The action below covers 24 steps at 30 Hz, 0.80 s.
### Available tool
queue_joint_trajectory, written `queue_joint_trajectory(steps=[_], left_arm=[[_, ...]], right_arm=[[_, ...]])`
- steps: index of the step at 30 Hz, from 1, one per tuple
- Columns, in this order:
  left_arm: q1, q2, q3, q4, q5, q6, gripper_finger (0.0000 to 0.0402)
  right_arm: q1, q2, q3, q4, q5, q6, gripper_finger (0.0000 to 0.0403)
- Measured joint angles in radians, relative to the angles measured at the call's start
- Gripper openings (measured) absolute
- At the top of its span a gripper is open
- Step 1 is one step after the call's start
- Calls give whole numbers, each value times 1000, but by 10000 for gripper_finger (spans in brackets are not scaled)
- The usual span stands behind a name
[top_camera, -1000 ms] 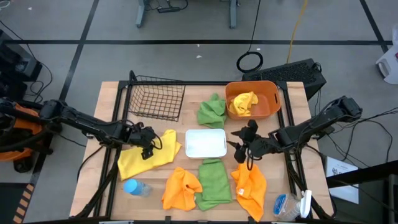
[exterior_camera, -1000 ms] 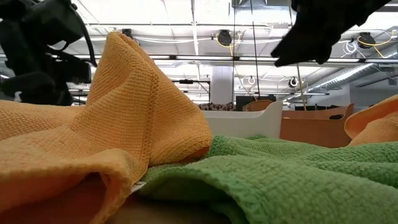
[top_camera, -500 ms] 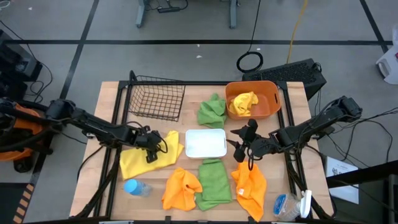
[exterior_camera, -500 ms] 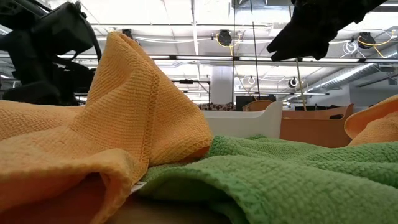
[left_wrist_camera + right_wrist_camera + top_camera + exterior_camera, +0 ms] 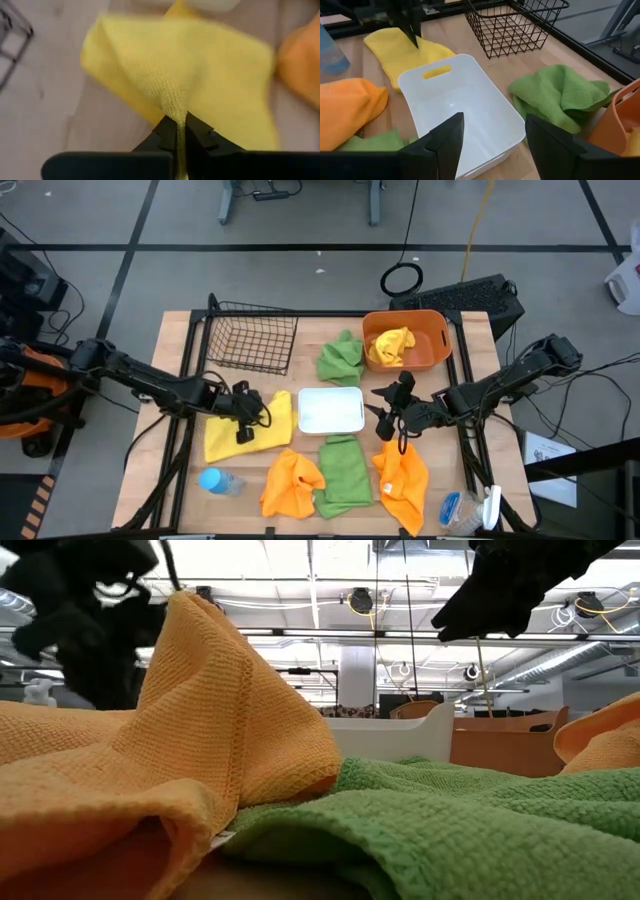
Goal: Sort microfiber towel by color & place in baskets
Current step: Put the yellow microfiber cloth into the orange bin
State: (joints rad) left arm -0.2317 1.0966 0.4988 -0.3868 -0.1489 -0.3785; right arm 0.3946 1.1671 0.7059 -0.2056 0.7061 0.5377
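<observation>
A yellow towel point(image 5: 245, 438) lies flat on the table left of the white tray point(image 5: 331, 423), and my left gripper point(image 5: 246, 414) is shut on it. My right gripper point(image 5: 385, 417) hovers open just right of the tray, which shows between its fingers point(image 5: 492, 145) in the wrist view. Another yellow towel point(image 5: 392, 345) lies in the orange tub point(image 5: 432, 340). A green towel point(image 5: 340, 358) lies beside the tub. Near the front edge lie two orange towels point(image 5: 292, 483) point(image 5: 402, 475) with a green towel point(image 5: 344, 472) between them. The black wire basket point(image 5: 250, 335) stands at the back left. My left gripper pinches a small raised fold point(image 5: 176, 112) of the yellow towel between its two fingers point(image 5: 200, 134), coming from above. The fold is drawn up into a ridge toward the fingertips. The rest of the towel lies spread on the table.
A blue-capped plastic bottle point(image 5: 218, 480) lies at the front left. A spray bottle point(image 5: 470, 508) lies at the front right corner. In the low view an orange towel point(image 5: 200, 740) and a green towel point(image 5: 450, 820) fill the foreground.
My left gripper has moved a little toward the table's right and shut on the yellow towel, taking up a fold. The towel's left side has drawn in toward the gripper. My right gripper has kept still.
</observation>
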Motion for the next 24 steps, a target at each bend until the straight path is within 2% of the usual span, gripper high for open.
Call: queue_joint_trajectory(steps=[8,16,20,24], left_arm=[[0,-65,97,-20,-57,103,6],[0,-84,168,-23,-66,196,4],[2,-84,199,-18,-71,241,5],[2,-84,242,-15,-114,284,12]], right_arm=[[3,83,1,24,-4,1,203],[11,215,0,160,-7,-44,203],[13,263,0,333,-5,-150,203],[13,314,0,596,-4,-307,203]])
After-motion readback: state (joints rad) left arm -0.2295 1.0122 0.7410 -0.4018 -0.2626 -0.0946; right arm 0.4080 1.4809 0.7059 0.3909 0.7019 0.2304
